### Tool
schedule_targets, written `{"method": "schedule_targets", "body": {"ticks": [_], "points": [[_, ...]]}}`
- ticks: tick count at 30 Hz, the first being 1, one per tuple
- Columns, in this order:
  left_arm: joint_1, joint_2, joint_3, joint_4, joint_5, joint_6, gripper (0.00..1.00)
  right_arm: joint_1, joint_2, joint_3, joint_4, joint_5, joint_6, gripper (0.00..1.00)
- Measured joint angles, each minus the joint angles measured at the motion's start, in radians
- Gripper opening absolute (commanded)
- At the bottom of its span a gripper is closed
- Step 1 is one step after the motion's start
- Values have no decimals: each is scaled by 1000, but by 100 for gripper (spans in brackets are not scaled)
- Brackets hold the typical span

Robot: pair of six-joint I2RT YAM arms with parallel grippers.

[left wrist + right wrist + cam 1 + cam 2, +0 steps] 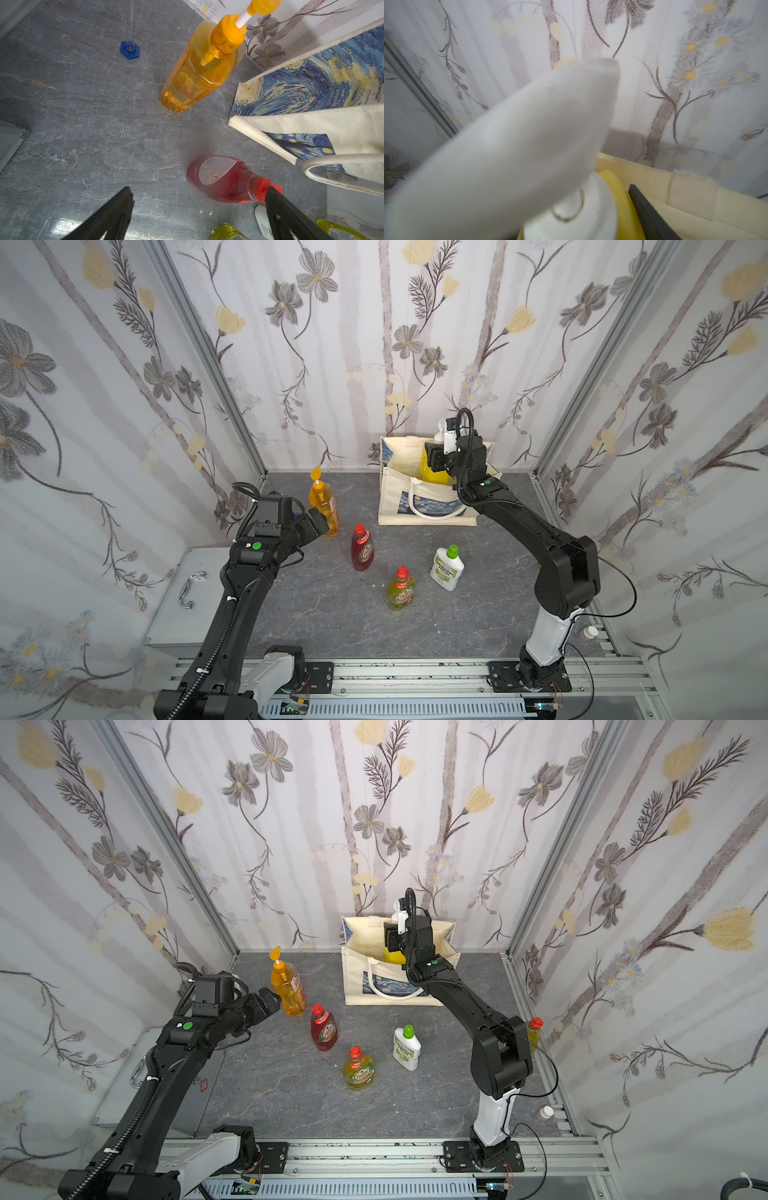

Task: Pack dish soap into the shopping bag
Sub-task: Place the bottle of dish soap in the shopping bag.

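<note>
Your right gripper (435, 459) is clamped on the yellow pump bottle (427, 472), partway down inside the shopping bag (415, 516). Your left gripper (319, 522) stands wide open just beside the orange pump bottle (326, 506). That bottle looks full, heavy and slick, so take its stiff body below the shoulder, never the pump.

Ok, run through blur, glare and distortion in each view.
Right wrist view: the white pump head of the yellow bottle fills the frame, out of focus. Left wrist view: sharp, with glare on the table. Both top views: sharp, walls splayed by the wide lens.
</note>
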Motion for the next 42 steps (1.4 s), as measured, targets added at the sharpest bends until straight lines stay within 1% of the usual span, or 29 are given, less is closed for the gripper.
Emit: {"method": "schedule_targets", "body": {"ticks": [4, 8, 12, 17, 22, 29, 37, 42], "points": [[0, -4, 0, 0, 0, 0, 100, 9, 5, -27, 7, -14, 45, 35], [0, -16, -9, 0, -1, 0, 100, -8, -8, -109, 53, -7, 42, 35], [0, -20, -14, -1, 0, 0, 100, -41, -47, -204, 60, 2, 32, 35], [-1, -21, -14, -1, 0, 1, 100, -76, -75, -265, 92, 33, 20, 35], [-1, -20, -10, -3, 0, 1, 100, -100, -80, -287, 126, 64, -2, 35], [-2, -18, 0, -5, 2, 2, 100, -134, -78, -317, 152, 72, -14, 35], [-5, -16, 3, -21, 3, 6, 100, -160, -65, -311, 169, 72, -91, 35], [-5, -12, 19, -39, 3, 13, 100, -160, -61, -291, 146, 79, -105, 35]]}}
